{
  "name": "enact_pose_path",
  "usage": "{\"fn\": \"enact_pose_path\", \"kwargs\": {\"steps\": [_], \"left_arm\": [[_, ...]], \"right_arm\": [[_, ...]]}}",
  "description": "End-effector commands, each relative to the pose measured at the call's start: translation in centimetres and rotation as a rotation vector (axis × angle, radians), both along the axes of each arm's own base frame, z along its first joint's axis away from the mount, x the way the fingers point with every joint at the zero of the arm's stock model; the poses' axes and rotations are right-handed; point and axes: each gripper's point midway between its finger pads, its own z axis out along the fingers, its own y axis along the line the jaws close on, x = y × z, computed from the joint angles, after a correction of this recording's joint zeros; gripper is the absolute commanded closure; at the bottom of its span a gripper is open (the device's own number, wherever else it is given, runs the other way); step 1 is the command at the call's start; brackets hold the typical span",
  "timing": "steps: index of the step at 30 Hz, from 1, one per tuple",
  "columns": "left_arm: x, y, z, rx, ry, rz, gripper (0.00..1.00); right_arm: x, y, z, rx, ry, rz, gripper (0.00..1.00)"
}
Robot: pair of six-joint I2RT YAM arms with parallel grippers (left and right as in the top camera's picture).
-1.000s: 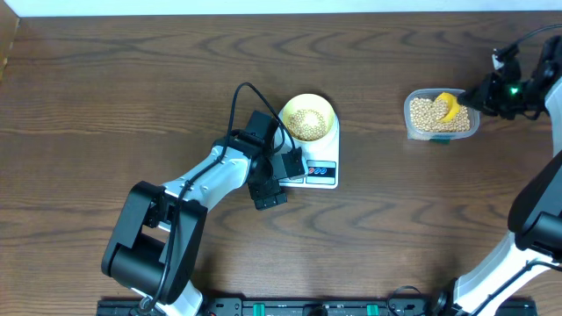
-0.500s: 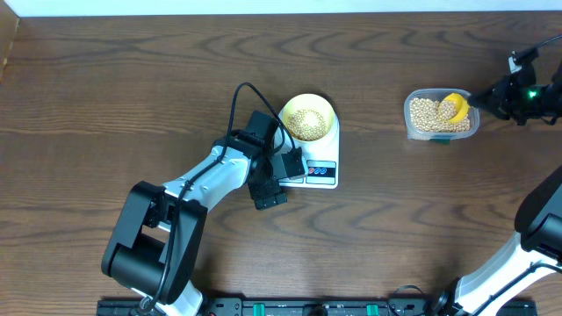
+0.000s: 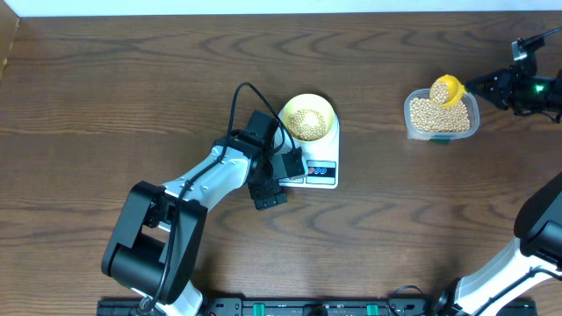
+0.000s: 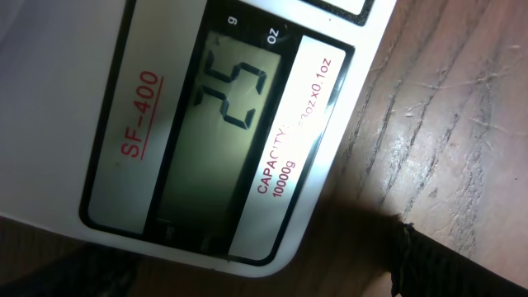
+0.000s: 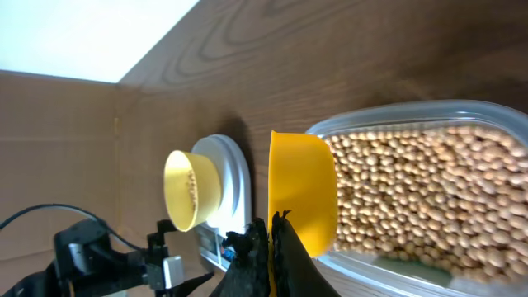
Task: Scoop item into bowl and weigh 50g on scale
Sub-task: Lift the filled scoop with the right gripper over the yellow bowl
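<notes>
The pale yellow bowl (image 3: 327, 107) stands on the white scale (image 3: 321, 173) and holds tan beans (image 3: 306, 122). My left gripper (image 3: 279, 180) hovers open at the scale's front left. In the left wrist view its fingers (image 4: 247, 282) frame the display (image 4: 223, 124), which reads 25. My right gripper (image 3: 485, 86) is shut on the handle of the bright yellow scoop (image 3: 447, 89). The scoop is loaded with beans and held above the clear tub (image 3: 470, 123) of beans at the far right. The right wrist view shows the gripper (image 5: 271, 247), scoop (image 5: 302, 202), tub (image 5: 495, 115) and distant bowl (image 5: 191, 190).
A black cable (image 3: 237, 101) loops from the left arm beside the bowl. The table's back edge (image 3: 263, 12) runs along the top. Bare wood lies between the scale and the tub.
My right gripper has lifted the scoop out of the beans in the tub, now loaded and raised toward the tub's far edge. The left arm, bowl and scale have not moved.
</notes>
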Motion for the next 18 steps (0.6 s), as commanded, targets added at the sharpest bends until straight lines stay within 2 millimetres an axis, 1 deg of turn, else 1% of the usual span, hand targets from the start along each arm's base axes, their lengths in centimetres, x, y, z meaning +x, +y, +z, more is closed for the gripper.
{"fn": "enact_pose_path", "kwargs": {"steps": [1, 3, 6, 10, 13, 18], "left_arm": [[-1.5, -0.1, -2.0, 0.014, 0.066, -0.044, 0.03], [-1.5, -0.1, -2.0, 0.014, 0.066, -0.044, 0.02], [-1.5, -0.1, -2.0, 0.014, 0.066, -0.044, 0.02], [-1.5, -0.1, -2.0, 0.014, 0.066, -0.044, 0.02], [-1.5, -0.1, -2.0, 0.014, 0.066, -0.044, 0.02], [-1.5, -0.1, -2.0, 0.014, 0.066, -0.044, 0.03]], "right_arm": [[0.4, 1.6, 2.6, 0.015, -0.092, 0.054, 0.99], [0.6, 2.3, 2.7, 0.011, -0.101, 0.071, 0.99], [1.2, 4.2, 2.8, 0.001, -0.130, 0.118, 0.99], [1.4, 6.2, 2.9, 0.000, -0.139, 0.164, 0.99], [1.7, 9.3, 3.1, -0.006, -0.169, 0.235, 0.99], [2.2, 13.1, 3.5, -0.009, -0.215, 0.312, 0.99]]}}
